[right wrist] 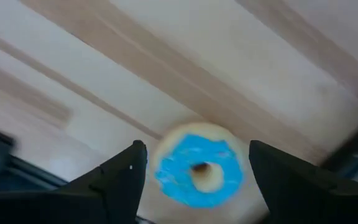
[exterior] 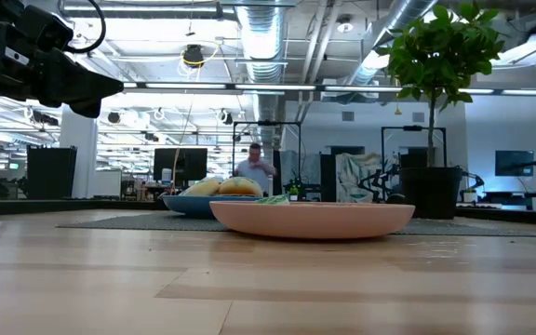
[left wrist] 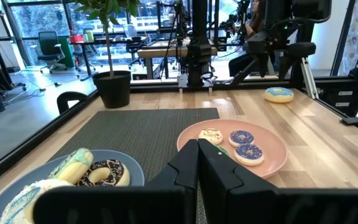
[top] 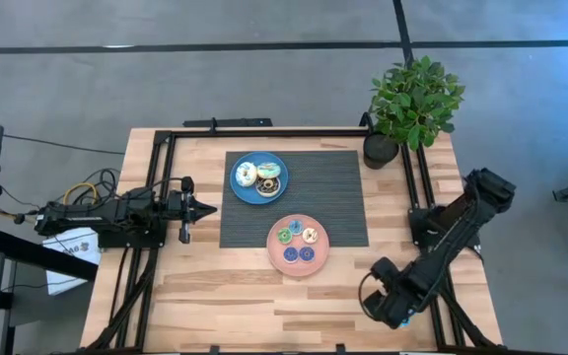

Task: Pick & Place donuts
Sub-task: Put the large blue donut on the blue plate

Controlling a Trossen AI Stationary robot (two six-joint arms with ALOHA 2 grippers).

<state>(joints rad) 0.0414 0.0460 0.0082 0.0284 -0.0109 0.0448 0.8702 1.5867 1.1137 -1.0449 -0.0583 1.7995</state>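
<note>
From above, the left gripper (top: 205,208) waits over the table's left side, its fingers drawn together to a point just short of the dark mat (top: 338,173), holding nothing. The blue plate (top: 246,193) on the mat carries three donuts (top: 268,172), and the pink plate (top: 280,258) nearer the front edge holds five small ones. The right gripper (top: 381,299) hangs low over the front right corner of the wooden table (top: 195,286), well apart from both plates, beside the potted plant's (top: 414,99) side of the frame. At table height, the pink plate stands in front of the blue one, with pale donuts showing above its rim. From the left wrist, a blue-iced donut (left wrist: 279,94) lies alone on the bare wood beyond the pink plate. From the right wrist, that donut (right wrist: 197,172) sits on the wood between the two spread fingers (right wrist: 120,180), which do not touch it.
</note>
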